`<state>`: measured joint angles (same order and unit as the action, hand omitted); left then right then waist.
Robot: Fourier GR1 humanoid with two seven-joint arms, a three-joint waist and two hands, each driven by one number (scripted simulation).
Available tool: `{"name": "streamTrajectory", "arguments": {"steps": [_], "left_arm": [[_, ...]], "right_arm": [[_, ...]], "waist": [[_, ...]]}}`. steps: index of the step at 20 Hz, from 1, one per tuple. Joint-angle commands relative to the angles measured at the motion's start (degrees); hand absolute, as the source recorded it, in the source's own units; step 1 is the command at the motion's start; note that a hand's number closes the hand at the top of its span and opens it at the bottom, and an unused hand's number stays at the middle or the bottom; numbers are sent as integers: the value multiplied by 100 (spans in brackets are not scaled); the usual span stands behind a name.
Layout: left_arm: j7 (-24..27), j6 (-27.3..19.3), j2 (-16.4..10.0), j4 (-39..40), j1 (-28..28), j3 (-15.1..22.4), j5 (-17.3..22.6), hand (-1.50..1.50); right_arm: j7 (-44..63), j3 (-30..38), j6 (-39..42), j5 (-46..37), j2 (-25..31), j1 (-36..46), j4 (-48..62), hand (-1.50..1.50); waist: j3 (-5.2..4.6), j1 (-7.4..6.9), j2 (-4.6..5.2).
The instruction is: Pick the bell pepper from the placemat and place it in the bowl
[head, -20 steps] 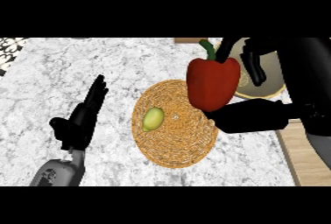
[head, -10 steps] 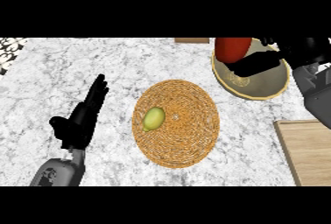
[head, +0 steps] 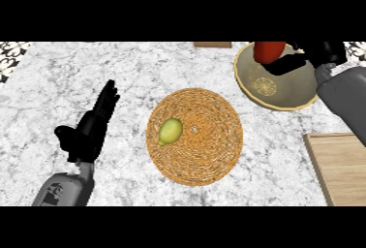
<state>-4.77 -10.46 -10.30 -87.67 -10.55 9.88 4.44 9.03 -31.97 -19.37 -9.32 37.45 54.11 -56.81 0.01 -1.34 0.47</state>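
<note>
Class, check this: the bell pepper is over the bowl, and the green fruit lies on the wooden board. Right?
No. The head view shows the green fruit on the woven placemat, not the wooden board; the bell pepper is over the bowl.

Red pepper [head: 268,50] is hanging over the bowl's 12 o'clock rim, with the right hand [head: 292,63] gripping its side. Grey, gold-rimmed bowl [head: 286,94] is sitting upright at the counter's 1 o'clock. Round woven placemat [head: 211,145] is lying flat at centre, apart from the pepper.
</note>
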Motion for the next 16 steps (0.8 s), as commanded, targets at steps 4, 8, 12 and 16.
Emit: {"name": "streamTrajectory", "arguments": {"steps": [4, 8, 12, 16], "left_arm": [[254, 11, 196, 237, -35, 129, -170, 0], [81, 15, 137, -79, 106, 69, -132, 0], [295, -48, 285, 337, 10, 55, -259, 0], [61, -28, 308, 288, -173, -31, -190, 0]], "right_arm": [[-1398, 296, 469, 39, -619, -136, 1908, 150], [-1818, 818, 1487, 550, -502, 24, 2483, -150], [-2584, 1082, 1834, 635, -794, 182, 2863, -150], [-3210, 1675, 1865, 1000, -758, 296, 3016, -150]], "waist": [[6, -80, 57], [8, -83, 27], [4, -17, 28], [7, 10, 15]]}}
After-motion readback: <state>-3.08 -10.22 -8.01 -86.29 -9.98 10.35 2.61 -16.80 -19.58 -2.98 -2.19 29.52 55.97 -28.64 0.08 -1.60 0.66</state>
